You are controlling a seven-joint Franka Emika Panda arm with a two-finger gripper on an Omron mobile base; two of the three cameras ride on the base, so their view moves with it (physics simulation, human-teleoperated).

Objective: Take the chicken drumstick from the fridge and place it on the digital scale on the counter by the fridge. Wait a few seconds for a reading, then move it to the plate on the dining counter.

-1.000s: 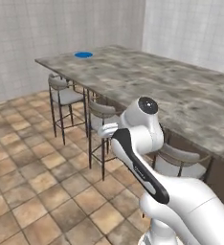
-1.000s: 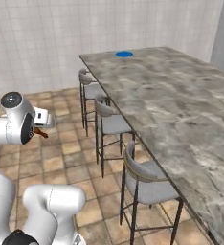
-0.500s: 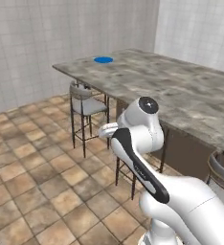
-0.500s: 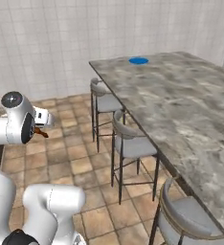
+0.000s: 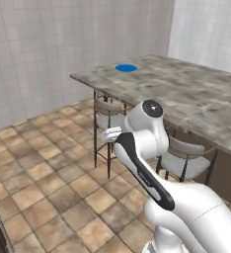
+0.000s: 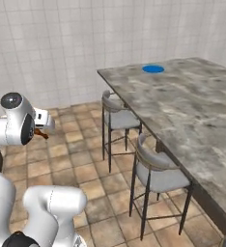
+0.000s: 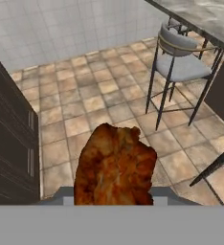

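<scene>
The chicken drumstick (image 7: 115, 167) looms reddish-brown and lumpy in the hand view, with my gripper (image 7: 115, 195) shut on it. In the right base view a small brown end of the drumstick (image 6: 42, 134) pokes out under the gripper (image 6: 41, 130), held high over the tiled floor and well left of the dining counter (image 6: 197, 111). The blue plate (image 5: 126, 67) lies near the far end of the dining counter (image 5: 186, 94); from the other side the plate (image 6: 153, 69) sits far from the gripper. In the left base view my own arm hides the fingers.
Grey-seated stools (image 5: 107, 106) (image 5: 185, 154) stand along the counter's side between me and it, and appear again as stools (image 6: 118, 117) (image 6: 157, 172). A stool (image 7: 181, 64) and a dark cabinet front (image 7: 8, 139) flank the tiled floor (image 7: 85, 100) below the hand. White tiled walls stand behind.
The whole picture has shifted in both base views, so the camera has moved: counter, plate and stools slid rightward and closer. The arm keeps the same pose with the drumstick still held.
</scene>
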